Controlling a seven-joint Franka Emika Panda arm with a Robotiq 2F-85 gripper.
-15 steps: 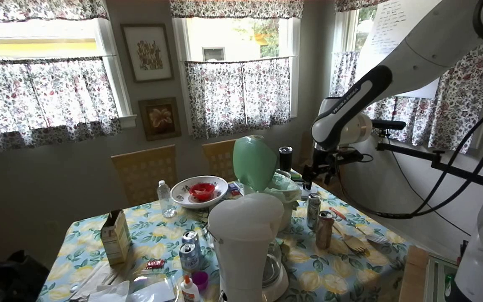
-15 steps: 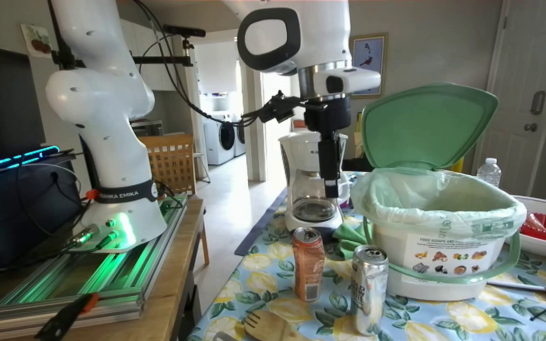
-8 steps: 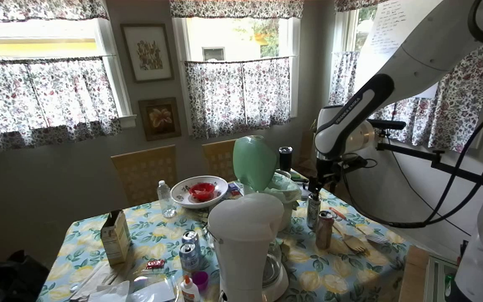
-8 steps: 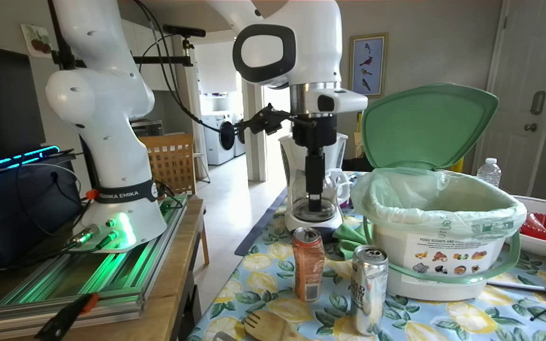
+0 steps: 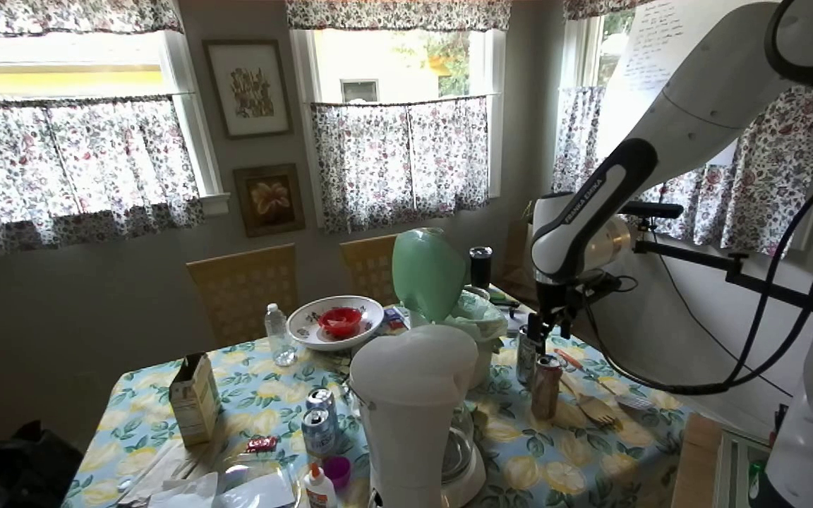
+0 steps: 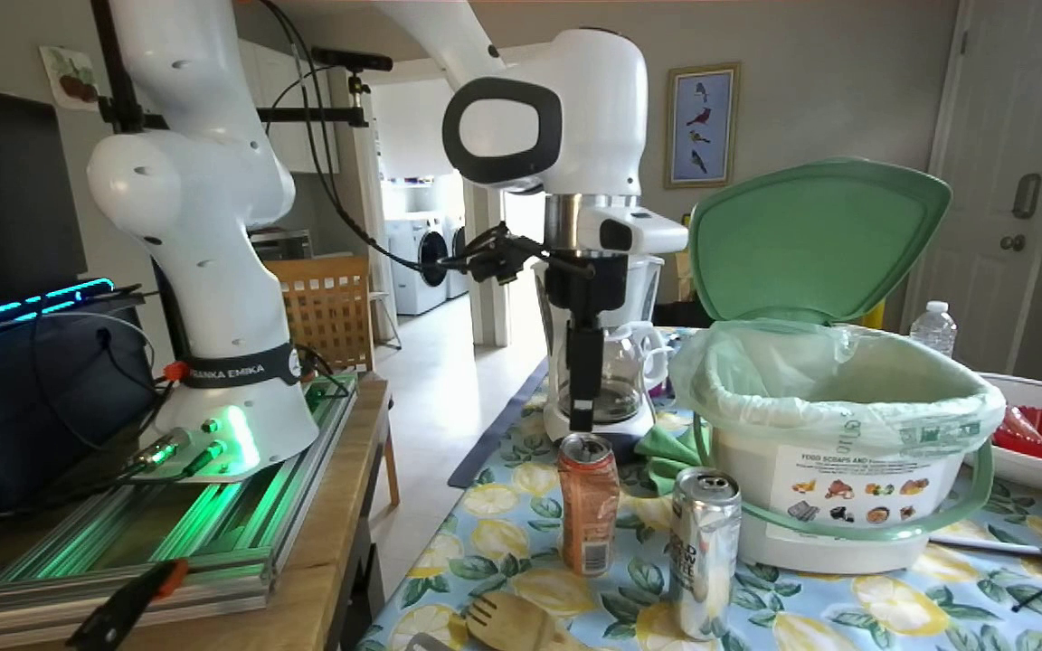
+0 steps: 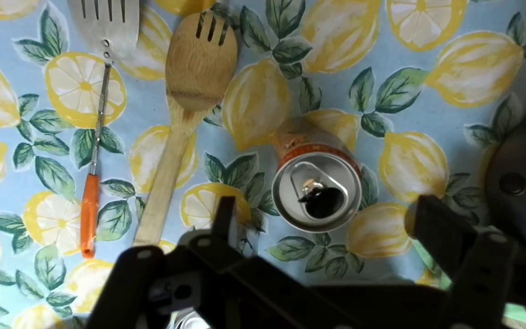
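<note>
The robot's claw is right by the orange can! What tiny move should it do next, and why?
I'd probably lower the open gripper a little, straight down, so the orange can sits between its fingers. In the wrist view they stand apart, one on each side of the can; in an exterior view, their tips seem just above its top.

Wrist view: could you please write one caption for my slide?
Open hand over a standing orange can; a wooden utensil and an orange-handled spatula lie on the lemon-print tablecloth.
</note>
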